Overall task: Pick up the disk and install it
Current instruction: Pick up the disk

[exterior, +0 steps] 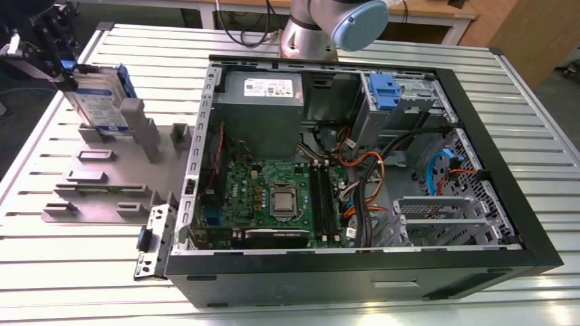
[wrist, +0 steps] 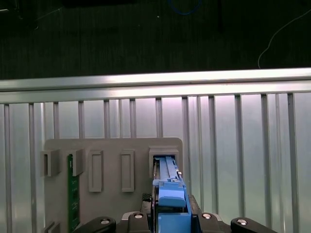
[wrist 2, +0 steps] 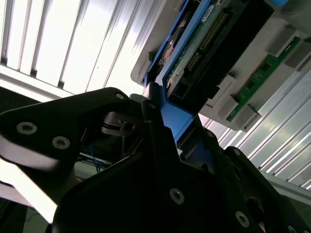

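In the exterior view, at the upper left of the frame, my claw (exterior: pixel 65 68) is closed on the top edge of the flat silver disk (exterior: pixel 95 102) with its blue plastic rail. The disk stands upright in the grey slotted holder block (exterior: pixel 136 129) on the ribbed metal bench (exterior: pixel 81 272), left of the open black computer case (exterior: pixel 507 204). I think it stands so to leave its thin edge free for gripping.

In the second wrist view, at the centre, my black fingers (wrist 2: pixel 153 131) press the blue rail from both sides.

In the first wrist view, at the lower centre, the far end of the disk (wrist: pixel 167 187) reaches into the holder's slot.
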You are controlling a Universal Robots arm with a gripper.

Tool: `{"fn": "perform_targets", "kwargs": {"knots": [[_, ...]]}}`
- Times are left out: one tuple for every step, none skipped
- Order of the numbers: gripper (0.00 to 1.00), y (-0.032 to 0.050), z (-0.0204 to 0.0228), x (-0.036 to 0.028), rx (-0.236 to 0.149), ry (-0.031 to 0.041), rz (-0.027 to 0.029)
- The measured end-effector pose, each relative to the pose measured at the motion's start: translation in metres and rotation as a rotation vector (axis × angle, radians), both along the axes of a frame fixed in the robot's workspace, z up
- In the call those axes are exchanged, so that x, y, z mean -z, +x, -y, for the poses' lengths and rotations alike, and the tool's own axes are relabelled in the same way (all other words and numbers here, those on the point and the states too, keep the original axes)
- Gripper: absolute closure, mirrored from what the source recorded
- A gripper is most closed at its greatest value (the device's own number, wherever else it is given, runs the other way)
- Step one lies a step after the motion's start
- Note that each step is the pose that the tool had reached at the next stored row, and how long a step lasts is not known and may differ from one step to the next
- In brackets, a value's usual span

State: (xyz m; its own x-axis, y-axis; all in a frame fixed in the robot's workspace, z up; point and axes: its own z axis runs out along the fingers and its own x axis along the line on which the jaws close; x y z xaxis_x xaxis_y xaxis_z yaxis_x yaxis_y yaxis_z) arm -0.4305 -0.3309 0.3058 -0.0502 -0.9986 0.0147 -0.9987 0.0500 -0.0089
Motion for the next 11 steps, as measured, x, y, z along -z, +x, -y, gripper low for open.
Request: {"fn": "perform_targets", "kwargs": {"knots": [[0.64, 0.0000, 0.0000, -0.0004, 0.000, 0.0000, 0.0000], [0.64, 0.0000, 0.0000, -0.0007, 0.000, 0.0000, 0.0000], [0.64, 0.0000, 0.0000, -0.0010, 0.000, 0.0001, 0.0002], [0.64, 0.0000, 0.0000, -0.0014, 0.000, 0.0000, 0.0000], [0.64, 0.0000, 0.0000, -0.0018, 0.000, 0.0000, 0.0000], [0.64, 0.0000, 0.0000, -0.0022, 0.000, 0.0000, 0.0000], [0.64, 0.0000, 0.0000, -0.0026, 0.000, 0.0000, 0.0001], [0.64, 0.0000, 0.0000, -0.0029, 0.000, 0.0001, 0.0001], [0.64, 0.0000, 0.0000, -0.0033, 0.000, 0.0000, 0.0000], [0.64, 0.0000, 0.0000, -0.0038, 0.000, -0.0001, -0.0001], [0.64, 0.0000, 0.0000, -0.0044, 0.000, -0.0001, -0.0001]]}}
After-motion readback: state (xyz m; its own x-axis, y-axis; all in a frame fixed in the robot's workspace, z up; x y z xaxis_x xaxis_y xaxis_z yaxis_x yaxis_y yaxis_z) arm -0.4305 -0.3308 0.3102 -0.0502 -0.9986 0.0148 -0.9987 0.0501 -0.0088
